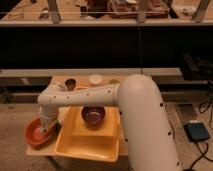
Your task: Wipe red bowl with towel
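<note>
The red bowl (36, 134) is a shallow orange-red bowl at the front left corner of the small wooden table (59, 81). My white arm reaches down from the right and bends over it. My gripper (48, 128) is down in the bowl's right side, with a pale towel (49, 131) bunched under it against the bowl's inside. The arm's end hides most of the gripper and the towel.
A yellow tray (80, 147) sits right of the red bowl, with a glossy dark purple-brown bowl (93, 114) in it. A small dark cup (70, 83), a white round lid (95, 79) and a greenish item (114, 81) stand at the table's back. A dark shelf runs behind.
</note>
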You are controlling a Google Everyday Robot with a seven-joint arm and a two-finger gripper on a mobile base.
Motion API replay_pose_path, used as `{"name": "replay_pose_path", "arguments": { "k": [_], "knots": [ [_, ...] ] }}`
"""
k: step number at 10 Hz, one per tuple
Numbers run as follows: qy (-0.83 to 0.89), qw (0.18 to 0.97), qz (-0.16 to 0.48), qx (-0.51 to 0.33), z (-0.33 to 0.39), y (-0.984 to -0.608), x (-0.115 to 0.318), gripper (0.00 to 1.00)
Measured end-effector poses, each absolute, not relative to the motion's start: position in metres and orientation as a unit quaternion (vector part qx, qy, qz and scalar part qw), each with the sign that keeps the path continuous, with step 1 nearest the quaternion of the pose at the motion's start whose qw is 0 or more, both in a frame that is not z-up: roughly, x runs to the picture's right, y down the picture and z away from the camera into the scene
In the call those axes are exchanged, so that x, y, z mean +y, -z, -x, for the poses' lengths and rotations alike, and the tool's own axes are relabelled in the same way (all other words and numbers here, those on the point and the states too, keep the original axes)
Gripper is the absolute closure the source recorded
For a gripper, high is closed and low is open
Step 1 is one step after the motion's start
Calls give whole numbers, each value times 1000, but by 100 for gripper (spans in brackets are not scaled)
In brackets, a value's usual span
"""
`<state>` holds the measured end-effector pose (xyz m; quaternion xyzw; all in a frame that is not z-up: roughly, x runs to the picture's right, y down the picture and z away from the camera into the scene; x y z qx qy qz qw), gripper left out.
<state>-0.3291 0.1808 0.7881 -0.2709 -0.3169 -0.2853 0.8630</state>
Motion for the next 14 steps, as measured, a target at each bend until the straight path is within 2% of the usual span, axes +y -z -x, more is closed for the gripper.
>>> {"name": "replay_pose_path", "arguments": {
  "k": [3, 7, 14],
  "knots": [
    [289, 860, 268, -325, 341, -805, 176, 80],
    [319, 843, 253, -351, 389, -807, 171, 80],
    [346, 816, 265, -380, 408, -774, 199, 80]
  ]
}}
